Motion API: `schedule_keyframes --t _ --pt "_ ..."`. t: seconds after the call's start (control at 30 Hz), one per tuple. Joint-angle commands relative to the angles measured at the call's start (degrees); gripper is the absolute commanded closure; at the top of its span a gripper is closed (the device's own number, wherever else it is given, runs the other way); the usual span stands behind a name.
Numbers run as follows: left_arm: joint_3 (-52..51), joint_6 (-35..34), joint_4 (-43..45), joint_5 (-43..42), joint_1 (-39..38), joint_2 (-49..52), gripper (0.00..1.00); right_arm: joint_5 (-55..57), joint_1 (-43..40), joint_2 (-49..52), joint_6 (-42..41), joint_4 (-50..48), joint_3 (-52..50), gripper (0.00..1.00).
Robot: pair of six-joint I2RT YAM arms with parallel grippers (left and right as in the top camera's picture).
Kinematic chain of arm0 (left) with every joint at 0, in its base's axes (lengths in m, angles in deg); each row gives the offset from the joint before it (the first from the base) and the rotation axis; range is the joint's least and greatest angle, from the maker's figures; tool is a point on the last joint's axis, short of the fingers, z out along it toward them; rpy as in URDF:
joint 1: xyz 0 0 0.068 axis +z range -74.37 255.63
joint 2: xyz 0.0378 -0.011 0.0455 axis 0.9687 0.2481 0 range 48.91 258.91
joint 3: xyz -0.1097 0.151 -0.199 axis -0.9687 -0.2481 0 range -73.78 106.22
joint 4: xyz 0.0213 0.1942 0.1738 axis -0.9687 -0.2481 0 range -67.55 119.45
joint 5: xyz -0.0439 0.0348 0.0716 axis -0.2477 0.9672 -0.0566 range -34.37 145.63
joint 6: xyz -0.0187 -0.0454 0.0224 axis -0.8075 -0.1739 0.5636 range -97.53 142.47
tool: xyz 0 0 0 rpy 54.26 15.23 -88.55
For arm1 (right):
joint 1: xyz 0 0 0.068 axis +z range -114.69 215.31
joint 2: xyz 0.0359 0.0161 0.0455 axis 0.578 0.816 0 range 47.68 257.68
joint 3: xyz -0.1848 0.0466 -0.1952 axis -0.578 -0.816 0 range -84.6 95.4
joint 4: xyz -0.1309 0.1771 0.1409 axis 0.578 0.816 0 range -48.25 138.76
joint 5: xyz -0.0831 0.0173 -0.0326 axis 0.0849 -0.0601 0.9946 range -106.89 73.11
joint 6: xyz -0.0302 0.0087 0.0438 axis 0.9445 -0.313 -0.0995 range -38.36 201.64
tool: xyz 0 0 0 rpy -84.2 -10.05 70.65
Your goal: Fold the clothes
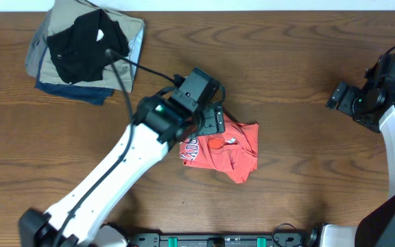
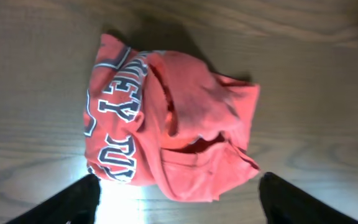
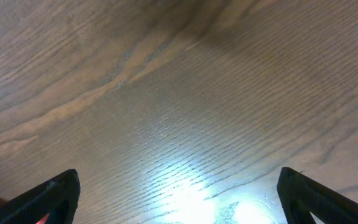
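Note:
The clothes, a coral-red T-shirt (image 1: 230,147) with navy-and-white lettering, lie bunched into a rough folded bundle on the wooden table (image 1: 300,55) near its middle. In the left wrist view the T-shirt (image 2: 179,118) shows its lettering on the left and creased folds on the right. My left gripper (image 1: 214,122) hovers over the bundle's upper left edge. It is open (image 2: 179,200), with its dark fingertips (image 2: 73,202) wide apart and gripping nothing. My right gripper (image 1: 338,96) stands open at the far right over bare wood (image 3: 179,199), away from the T-shirt.
A stack of folded garments (image 1: 50,55) sits at the back left corner, with a black garment (image 1: 84,44) on top. A black cable (image 1: 139,67) runs from the left arm across the stack's edge. The arm bases stand along the front edge.

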Motion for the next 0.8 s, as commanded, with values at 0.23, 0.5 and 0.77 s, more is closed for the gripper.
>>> schedule_keyframes --t 0.23,0.5,0.77 --pt "-0.44 0.59 4.31 -4.39 0.20 14.60 0.13 0.00 -0.31 -0.07 -0.31 0.04 0.46 0.01" --pt "-0.44 0.98 8.17 -4.61 0.20 16.46 0.18 0.00 -0.31 -0.07 -0.31 0.04 0.46 0.01" --pt "-0.44 0.98 9.94 -7.58 0.13 16.46 0.64 0.00 -0.31 -0.07 -0.31 0.04 0.46 0.01"
